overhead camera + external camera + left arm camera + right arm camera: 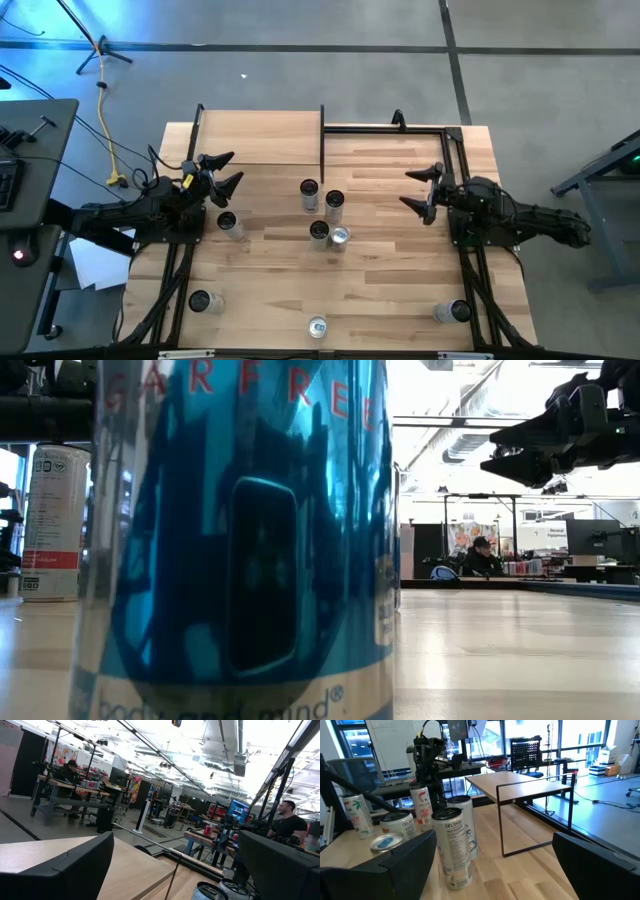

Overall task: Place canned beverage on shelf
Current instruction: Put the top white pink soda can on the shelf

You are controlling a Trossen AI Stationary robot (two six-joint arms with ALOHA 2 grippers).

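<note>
Several canned beverages stand upright on the plank table; a cluster of cans (322, 215) stands mid-table and also shows in the right wrist view (452, 842). The shelf (260, 135), a pale board on thin black posts, stands at the far left of the table, and the right wrist view shows it too (520, 782). My left gripper (222, 172) is open and empty, near the shelf's near edge, above a single can (230, 225). My right gripper (425, 190) is open and empty, right of the cluster, and also shows in its wrist view (495, 875).
A bare black metal frame (400, 128) stands at the far right. Single cans stand near the front edge: left (205, 302), centre (317, 326), which fills the low view (240, 540), and right (452, 312). People sit at desks in the room beyond (290, 822).
</note>
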